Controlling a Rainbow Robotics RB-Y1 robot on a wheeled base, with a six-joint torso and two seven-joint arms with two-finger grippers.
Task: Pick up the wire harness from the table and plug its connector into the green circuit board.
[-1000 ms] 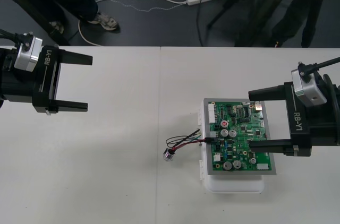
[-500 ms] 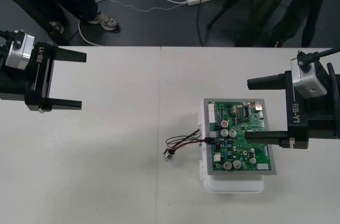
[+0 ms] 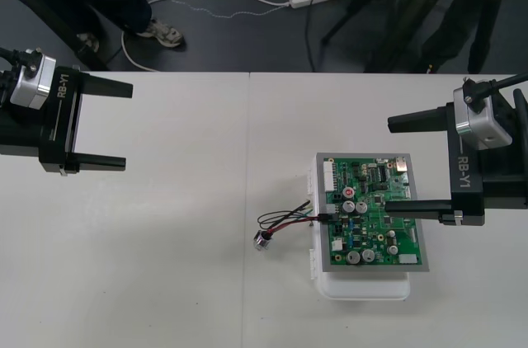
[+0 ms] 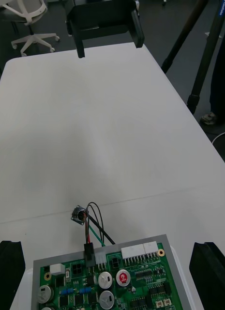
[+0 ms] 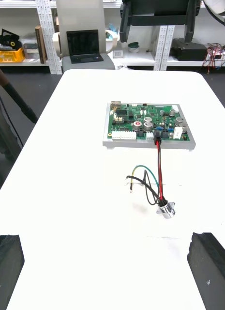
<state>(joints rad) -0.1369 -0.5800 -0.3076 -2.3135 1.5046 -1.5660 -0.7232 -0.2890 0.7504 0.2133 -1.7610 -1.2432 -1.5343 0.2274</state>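
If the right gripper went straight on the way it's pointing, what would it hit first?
Probably the board, just ahead of the right gripper. Its height is unclear, so it might pass over instead.

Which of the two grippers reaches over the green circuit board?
The right gripper: one of its open jaws crosses above the green circuit board, whereas the left gripper hangs over the table well away from it.

The right tool [image 3: 388, 167] has its near finger across the green circuit board [image 3: 367, 224], hiding a strip of the board's right side. The board covers most of its white base [image 3: 367, 287]. Behind the left tool [image 3: 129, 125] and the right one, both arms are cut off at the sides. How deep the plug [image 3: 328, 218] sits is too small to tell.
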